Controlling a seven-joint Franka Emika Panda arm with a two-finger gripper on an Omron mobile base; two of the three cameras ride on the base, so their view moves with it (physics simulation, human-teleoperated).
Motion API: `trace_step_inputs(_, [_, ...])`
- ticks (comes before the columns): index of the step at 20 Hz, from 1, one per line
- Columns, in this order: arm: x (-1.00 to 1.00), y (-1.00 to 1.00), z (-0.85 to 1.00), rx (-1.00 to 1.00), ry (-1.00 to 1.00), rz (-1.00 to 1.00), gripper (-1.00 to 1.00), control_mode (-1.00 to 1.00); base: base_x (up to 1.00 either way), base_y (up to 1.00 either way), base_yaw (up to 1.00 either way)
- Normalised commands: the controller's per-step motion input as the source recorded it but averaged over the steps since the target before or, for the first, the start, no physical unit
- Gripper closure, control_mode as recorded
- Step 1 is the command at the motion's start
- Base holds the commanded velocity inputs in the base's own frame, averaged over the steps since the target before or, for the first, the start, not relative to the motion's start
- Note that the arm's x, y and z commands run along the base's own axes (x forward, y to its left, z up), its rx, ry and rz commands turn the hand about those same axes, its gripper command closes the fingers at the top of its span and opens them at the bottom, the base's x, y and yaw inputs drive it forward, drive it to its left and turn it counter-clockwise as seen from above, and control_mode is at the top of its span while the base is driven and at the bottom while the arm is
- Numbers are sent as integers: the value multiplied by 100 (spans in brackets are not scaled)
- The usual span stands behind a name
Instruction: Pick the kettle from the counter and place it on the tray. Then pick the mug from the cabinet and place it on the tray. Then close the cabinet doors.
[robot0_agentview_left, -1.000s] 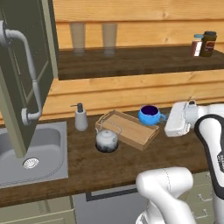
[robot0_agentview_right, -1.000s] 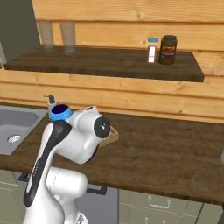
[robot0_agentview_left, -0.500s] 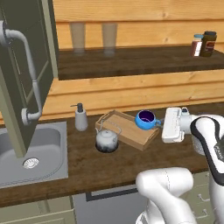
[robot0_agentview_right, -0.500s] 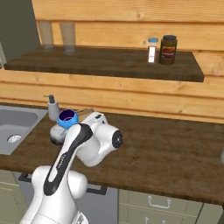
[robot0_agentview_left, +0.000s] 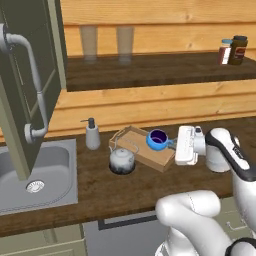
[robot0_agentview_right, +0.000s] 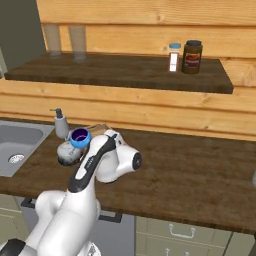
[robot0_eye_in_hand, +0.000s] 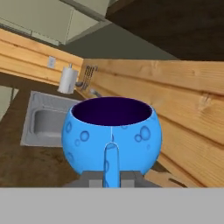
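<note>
One thing matters: with my claw (robot0_agentview_left: 171, 145) pinching the mug (robot0_agentview_left: 158, 140) handle over the tray (robot0_agentview_left: 150, 155), I'd lower it level, right of the kettle (robot0_agentview_left: 122, 160).

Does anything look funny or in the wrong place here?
Nothing is spilled or broken. The kettle sits at the near edge of the tray; whether it is fully on it, I cannot tell. The cabinet door hangs open over the sink. The gripper holds the blue mug above the tray.
</note>
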Motion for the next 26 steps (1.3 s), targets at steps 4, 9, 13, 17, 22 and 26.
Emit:
trace_step_inputs(4, [51, -14, -28, 0, -2, 12, 100, -100, 0, 0, 0])
trace_step_inputs(9, [34, -38, -16, 0, 4, 2, 100, -100, 0, 0, 0])
trace_step_inputs(13, [40, -34, -16, -1, 15, 0, 100, -100, 0, 0, 0])
trace_step_inputs(17, [45, -22, -31, 0, 7, 0, 100, -100, 0, 0, 0])
trace_step_inputs(22, [37, -10, -39, 0, 0, 0, 100, -100, 0, 0, 0])
trace_step_inputs(26, [33, -4, -41, 0, 0, 0, 100, -100, 0, 0, 0])
